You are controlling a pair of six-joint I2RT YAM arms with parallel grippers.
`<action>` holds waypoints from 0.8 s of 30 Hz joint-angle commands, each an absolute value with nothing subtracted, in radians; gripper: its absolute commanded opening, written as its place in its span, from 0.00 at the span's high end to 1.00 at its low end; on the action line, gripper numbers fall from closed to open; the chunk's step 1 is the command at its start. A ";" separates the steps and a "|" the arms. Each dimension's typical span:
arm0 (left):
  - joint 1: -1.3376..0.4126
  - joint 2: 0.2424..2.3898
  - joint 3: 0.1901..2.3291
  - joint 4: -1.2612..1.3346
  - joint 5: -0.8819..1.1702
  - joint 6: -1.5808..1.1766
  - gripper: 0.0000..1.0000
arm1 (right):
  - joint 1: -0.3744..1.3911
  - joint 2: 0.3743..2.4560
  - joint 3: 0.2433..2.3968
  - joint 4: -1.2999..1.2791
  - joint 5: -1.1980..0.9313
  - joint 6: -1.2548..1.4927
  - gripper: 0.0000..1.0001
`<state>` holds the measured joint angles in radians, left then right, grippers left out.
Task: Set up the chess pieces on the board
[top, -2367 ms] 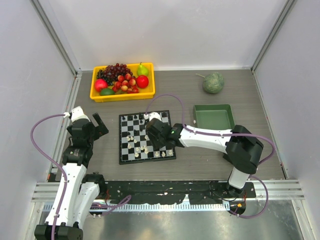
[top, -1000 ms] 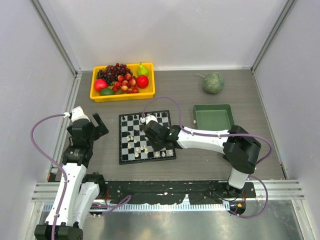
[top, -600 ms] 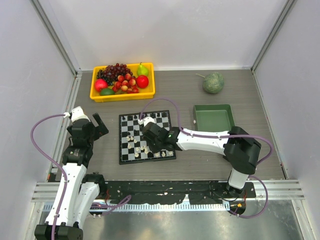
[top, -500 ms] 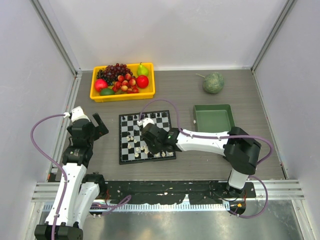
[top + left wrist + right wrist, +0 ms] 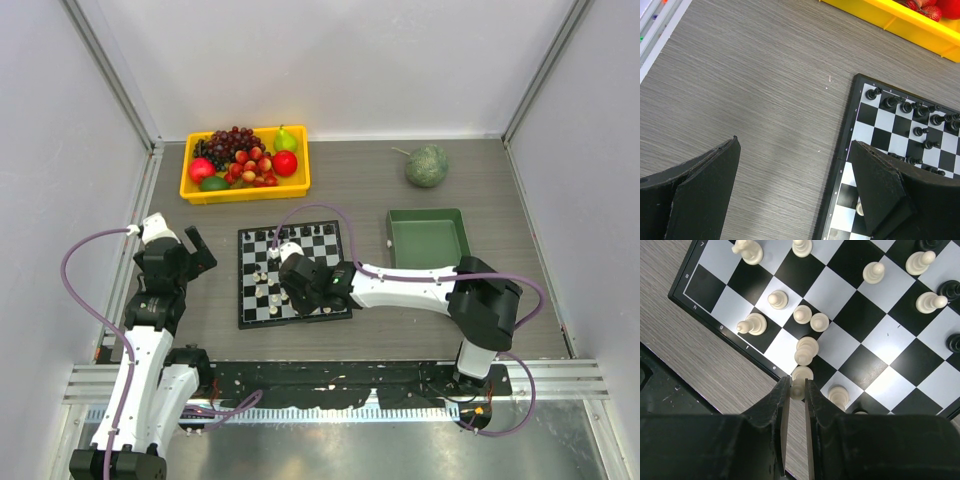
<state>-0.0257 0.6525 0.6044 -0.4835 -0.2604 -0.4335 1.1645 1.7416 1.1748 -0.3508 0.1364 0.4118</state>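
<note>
Chessboard [image 5: 244, 300]: lies flat near the middle of the table [image 5: 370, 185], in front of both arms; black and white squares inside a dark border, seen close in the right wrist view [image 5: 888, 335] and partly in the left wrist view [image 5: 880, 120].
Held piece: a cream-white piece [image 5: 798, 386], pinched between the right fingers [image 5: 780, 405] just over the board's lettered border, right beside two more cream-white ones; raised or set down, cannot tell.
Right gripper [image 5: 797, 382]: clenched on that piece, reaching over the board's near half from the right [image 5: 297, 278].
Cream-white pieces [image 5: 810, 318]: scattered over the nearer squares, a few bunched close together.
Black pieces [image 5: 890, 101]: lined along the board's far edge, with a few [image 5: 950, 290] on squares further in.
Left gripper [image 5: 795, 145] [image 5: 200, 250]: spread wide, grasping nothing, over bare table just left of the board.
Yellow tray [image 5: 245, 188]: beyond the board's far left corner, heaped with grapes [image 5: 230, 140], cherries [image 5: 255, 165], a red apple [image 5: 285, 163] and a green pear [image 5: 286, 138].
Green tray [image 5: 430, 240]: right of the board, apart from it.
Grey-green round fruit [image 5: 426, 165]: on the table behind the green tray.
</note>
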 commanded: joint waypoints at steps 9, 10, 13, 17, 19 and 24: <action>-0.020 0.646 0.603 -0.448 -0.252 -0.431 0.01 | 1.173 1.727 1.174 -0.325 0.202 0.430 0.84; -0.020 0.644 0.603 -0.448 -0.250 -0.431 0.01 | 1.173 1.729 1.175 -0.324 0.199 0.430 0.85; -0.020 0.647 0.603 -0.448 -0.252 -0.431 0.01 | 1.173 1.735 1.178 -0.325 0.187 0.431 0.85; -0.020 0.646 0.600 -0.448 -0.252 -0.431 0.01 | 1.175 1.738 1.175 -0.325 0.189 0.434 0.85; -0.020 0.647 0.600 -0.445 -0.252 -0.431 0.01 | 1.178 1.740 1.178 -0.333 0.193 0.434 0.85; -0.020 0.647 0.598 -0.446 -0.250 -0.431 0.01 | 1.180 1.746 1.175 -0.344 0.199 0.437 0.85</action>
